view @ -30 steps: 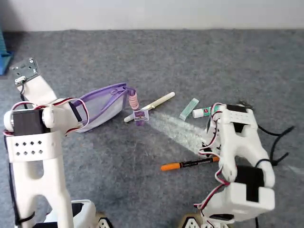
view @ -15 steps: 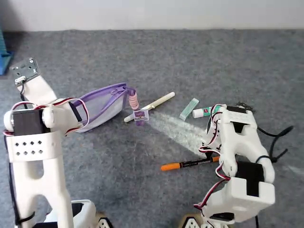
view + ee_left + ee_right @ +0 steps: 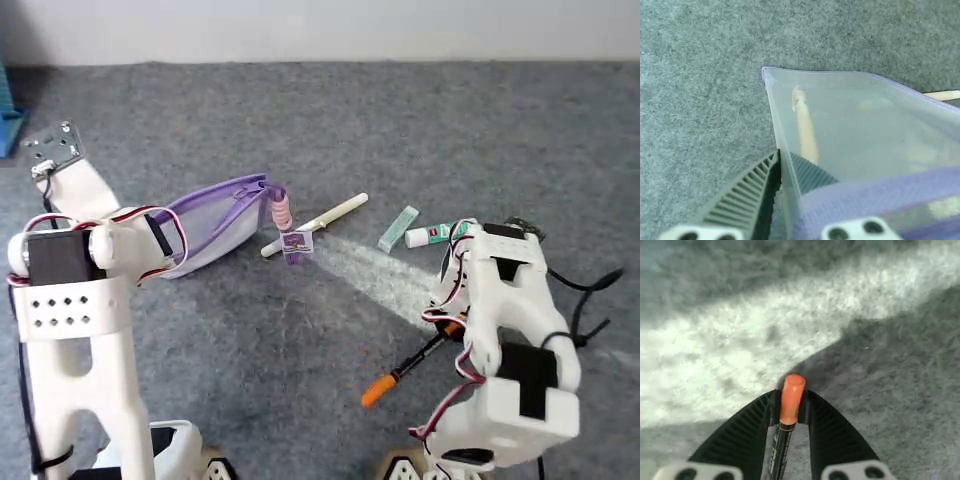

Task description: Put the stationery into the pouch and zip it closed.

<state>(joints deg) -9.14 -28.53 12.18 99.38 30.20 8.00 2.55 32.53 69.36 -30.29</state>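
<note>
The translucent pouch (image 3: 215, 228) with a purple zip band lies left of centre, its mouth facing right. My left gripper (image 3: 785, 200) is shut on the pouch's (image 3: 865, 135) edge. A cream pen (image 3: 805, 127) shows through the pouch wall. My right gripper (image 3: 790, 407) is shut on the orange pen (image 3: 791, 397), cap end forward. In the high view that orange pen (image 3: 405, 368) slants toward the table's front from the right gripper (image 3: 447, 330). A white pen (image 3: 318, 224), a green eraser (image 3: 398, 229) and a white tube (image 3: 428, 236) lie on the carpet.
A pink zip charm (image 3: 283, 210) and a small purple tag (image 3: 296, 243) lie by the pouch mouth. Grey carpet (image 3: 330, 120) covers the table. A blue object (image 3: 8, 125) sits at the far left edge. Cables (image 3: 590, 290) trail right of the right arm.
The orange pen lay flat and crosswise before; now the right gripper holds it, and its orange end has swung toward the table's front. The left arm and pouch stayed still.
</note>
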